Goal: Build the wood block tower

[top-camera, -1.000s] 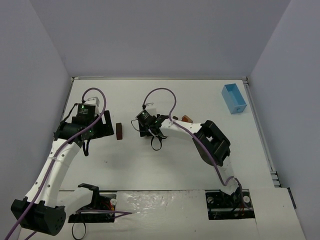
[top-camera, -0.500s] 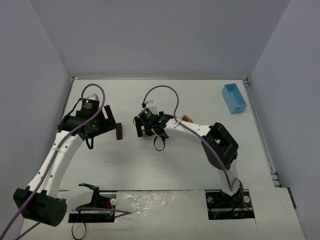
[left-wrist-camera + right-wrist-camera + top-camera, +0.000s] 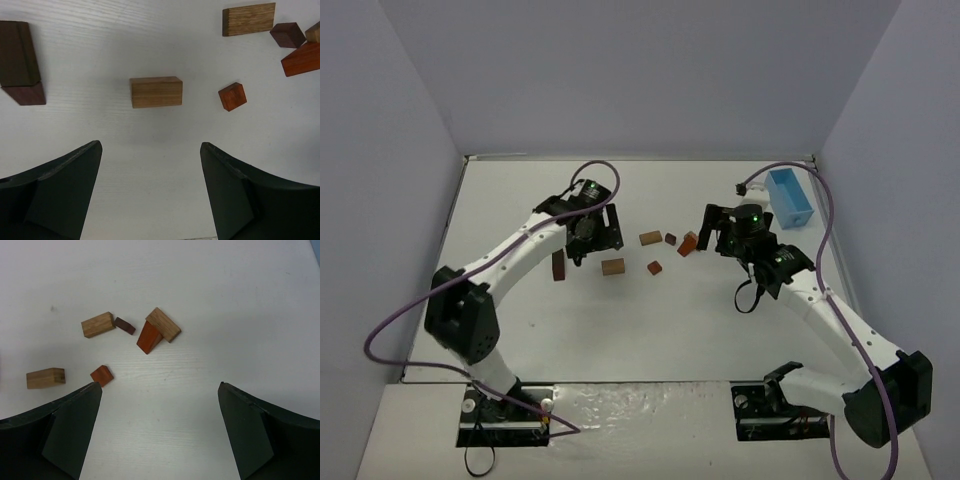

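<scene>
Against the frame half a second earlier, I saw that both arms had swung. The left gripper (image 3: 150, 150) had left its spot at 9 o'clock of the wood block tower (image 3: 558, 265) and hung at the tower's 1 o'clock. The right gripper (image 3: 160, 387) had drawn back from mid-table toward 3 o'clock, baring the wood blocks (image 3: 612, 266) it had covered. Both grippers were spread wide with nothing between the fingers. I counted six loose pieces: three tan cuboids (image 3: 98, 324), one orange-red cube (image 3: 102, 375), one orange-red wedge (image 3: 148, 337) and one small dark brown block (image 3: 124, 325). One tan cuboid touched the wedge, and the dark block lay just beside another. The tower was only two pieces, a long dark brown block with a reddish-brown piece touching its end. I could not tell from either view whether it stood upright. It sat at 9 o'clock of the loose pieces, apart from them. One light blue box (image 3: 790, 197) lay at 2 o'clock on the table (image 3: 650, 330).
</scene>
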{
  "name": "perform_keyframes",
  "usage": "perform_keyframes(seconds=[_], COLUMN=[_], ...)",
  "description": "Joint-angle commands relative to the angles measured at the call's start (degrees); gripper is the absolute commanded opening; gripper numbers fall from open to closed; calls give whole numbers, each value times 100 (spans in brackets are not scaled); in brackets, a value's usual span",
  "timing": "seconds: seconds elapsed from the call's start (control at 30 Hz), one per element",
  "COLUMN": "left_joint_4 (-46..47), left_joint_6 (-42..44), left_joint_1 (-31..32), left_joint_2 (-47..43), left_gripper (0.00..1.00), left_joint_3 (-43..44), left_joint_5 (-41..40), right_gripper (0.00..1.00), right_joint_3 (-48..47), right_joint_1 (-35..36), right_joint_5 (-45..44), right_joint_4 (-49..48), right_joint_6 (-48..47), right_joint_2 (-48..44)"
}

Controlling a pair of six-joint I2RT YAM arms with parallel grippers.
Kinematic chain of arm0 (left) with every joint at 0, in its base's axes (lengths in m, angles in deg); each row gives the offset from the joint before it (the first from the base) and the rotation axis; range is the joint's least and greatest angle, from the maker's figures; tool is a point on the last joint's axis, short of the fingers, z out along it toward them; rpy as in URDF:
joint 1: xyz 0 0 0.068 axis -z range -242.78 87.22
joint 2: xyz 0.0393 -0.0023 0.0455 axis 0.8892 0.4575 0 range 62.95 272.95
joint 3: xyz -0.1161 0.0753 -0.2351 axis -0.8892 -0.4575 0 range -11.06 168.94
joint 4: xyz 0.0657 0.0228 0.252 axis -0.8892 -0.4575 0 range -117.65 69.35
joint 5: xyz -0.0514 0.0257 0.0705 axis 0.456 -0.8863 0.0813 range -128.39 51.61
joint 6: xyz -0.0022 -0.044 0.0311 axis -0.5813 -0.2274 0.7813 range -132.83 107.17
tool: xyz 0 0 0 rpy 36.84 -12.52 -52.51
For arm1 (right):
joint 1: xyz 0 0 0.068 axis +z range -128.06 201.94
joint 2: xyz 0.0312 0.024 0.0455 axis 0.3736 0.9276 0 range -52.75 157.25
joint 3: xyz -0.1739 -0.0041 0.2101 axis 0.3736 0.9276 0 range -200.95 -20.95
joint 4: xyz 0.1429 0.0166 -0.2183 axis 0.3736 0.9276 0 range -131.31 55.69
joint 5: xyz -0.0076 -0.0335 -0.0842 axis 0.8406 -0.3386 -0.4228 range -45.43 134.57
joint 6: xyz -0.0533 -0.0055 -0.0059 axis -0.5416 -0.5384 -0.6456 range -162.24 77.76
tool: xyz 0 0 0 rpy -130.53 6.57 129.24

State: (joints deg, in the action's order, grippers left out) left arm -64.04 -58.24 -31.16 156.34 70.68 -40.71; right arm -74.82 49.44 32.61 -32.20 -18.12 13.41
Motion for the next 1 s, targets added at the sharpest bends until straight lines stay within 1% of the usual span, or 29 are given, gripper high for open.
perform_keyframes(seconds=[0.0, 0.17, 0.23, 0.4, 0.5, 0.77, 0.83, 0.97], left_joint_4=[256, 302, 288, 271, 261, 254, 244, 210], left_joint_6=[-222, -225, -213, -109, -84, -4, 15, 24], left_joint_1=[199, 292, 292, 292, 292, 292, 286, 292], left_joint_2=[592, 1373, 1553, 1811, 1906, 2162, 2181, 2203], left_gripper=[79, 81, 82, 83, 86, 86, 85, 77], left_joint_3=[598, 933, 1020, 1108, 1092, 1084, 1072, 1098], left_joint_5=[-149, -109, -102, -214, -240, -267, -292, -328], right_gripper=[100, 100, 100, 100, 100, 100, 100, 100], right_joint_3=[336, 505, 536, 553, 560, 621, 630, 641], right_joint_1=[-244, -316, -342, -394, -394, -396, -400, -403], right_joint_5=[381, 506, 555, 624, 660, 691, 695, 688], right_joint_4=[-19, 47, 47, 39, 47, 38, 32, 29], right_joint_6=[-231, -372, -418, -548, -547, -559, -575, -575], right_joint_2=[-560, -778, -815, -781, -739, -761, -763, -755])
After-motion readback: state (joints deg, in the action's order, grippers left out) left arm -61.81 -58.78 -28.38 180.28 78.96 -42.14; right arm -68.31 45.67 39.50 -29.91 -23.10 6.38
